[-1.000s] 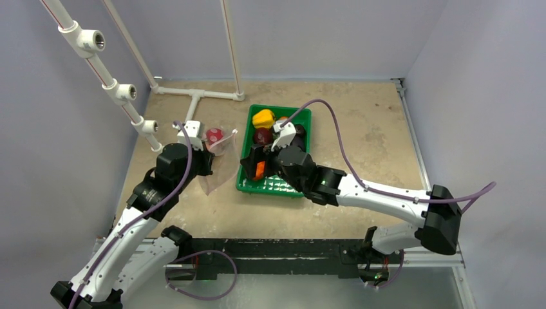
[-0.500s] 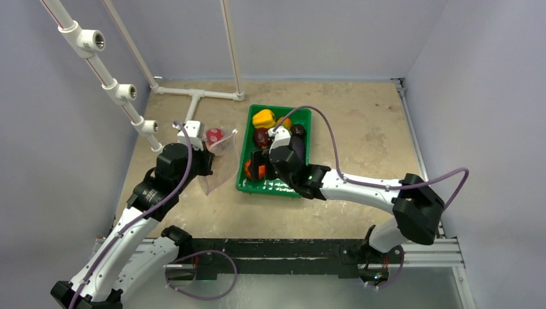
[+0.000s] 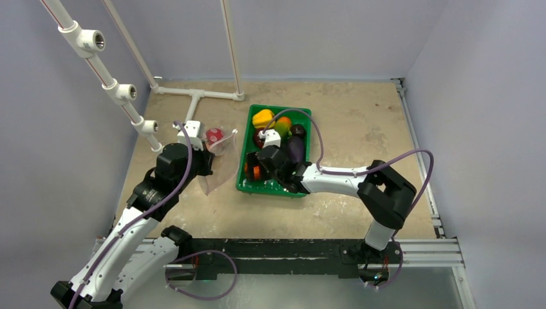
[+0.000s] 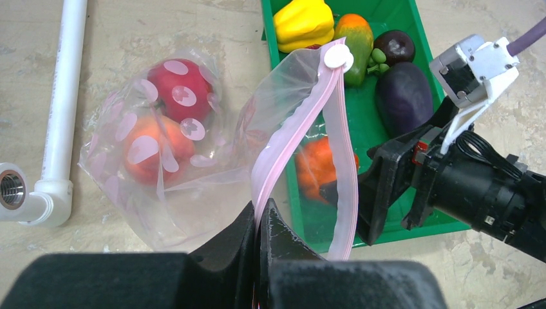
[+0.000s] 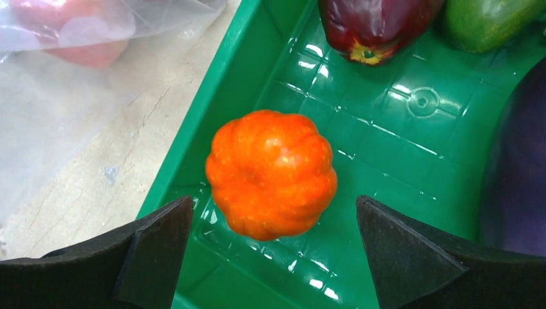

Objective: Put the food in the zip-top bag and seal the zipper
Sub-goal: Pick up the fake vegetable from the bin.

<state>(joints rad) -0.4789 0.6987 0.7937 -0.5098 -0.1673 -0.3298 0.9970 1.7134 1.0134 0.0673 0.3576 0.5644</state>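
My left gripper (image 4: pixel 261 214) is shut on the pink zipper (image 4: pixel 293 138) and holds the clear zip-top bag (image 4: pixel 174 193) open beside the tray. A red tomato (image 4: pixel 177 87) and a peach (image 4: pixel 151 148) lie inside the bag. My right gripper (image 5: pixel 273 203) is open, with its fingers on either side of the orange (image 5: pixel 272 174) in the near left corner of the green tray (image 5: pixel 412 129), not touching it. The yellow pepper (image 4: pixel 302 19), green-orange pepper (image 4: pixel 354 38), purple eggplant (image 4: pixel 402 96) and dark red piece (image 5: pixel 373 26) lie in the tray.
A white pipe frame (image 3: pixel 193 93) lies on the table behind and left of the bag, with a pipe end (image 4: pixel 13 190) close to the bag. The tray's left wall (image 3: pixel 246 154) stands between the orange and the bag mouth.
My right gripper has moved left and down into the tray's near left corner, over the orange. The left gripper and the bag have not moved.
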